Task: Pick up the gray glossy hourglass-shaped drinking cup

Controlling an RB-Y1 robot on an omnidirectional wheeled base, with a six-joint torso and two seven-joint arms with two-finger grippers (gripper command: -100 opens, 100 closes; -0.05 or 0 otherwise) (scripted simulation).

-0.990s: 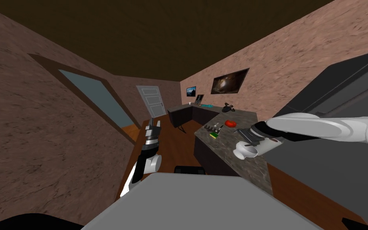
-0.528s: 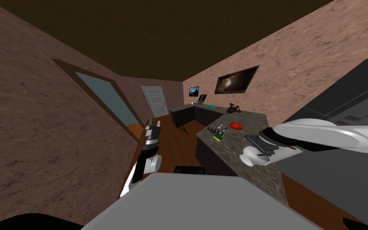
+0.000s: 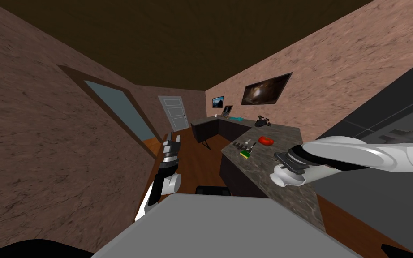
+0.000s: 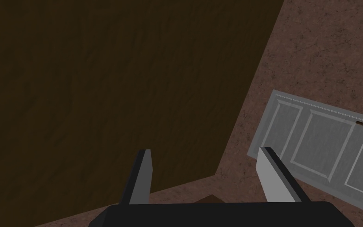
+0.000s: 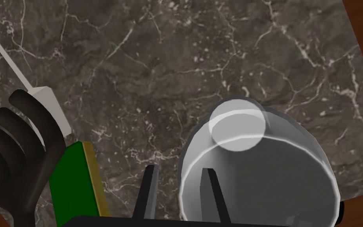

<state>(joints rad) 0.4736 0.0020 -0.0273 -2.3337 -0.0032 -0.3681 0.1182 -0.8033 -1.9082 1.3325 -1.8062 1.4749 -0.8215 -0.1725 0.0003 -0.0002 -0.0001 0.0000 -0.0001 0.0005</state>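
The cup [image 5: 271,177] is seen as glossy, see-through grey; the counter [image 5: 137,59] under it is done like dark veined marble.

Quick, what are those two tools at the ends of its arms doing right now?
Left tool: open, holding nothing.
Right tool: shut on the rim of the grey cup.

Glossy grey see-through cup [image 5: 263,173], wall clamped in right gripper [image 5: 180,169], over the marble counter [image 5: 157,59].
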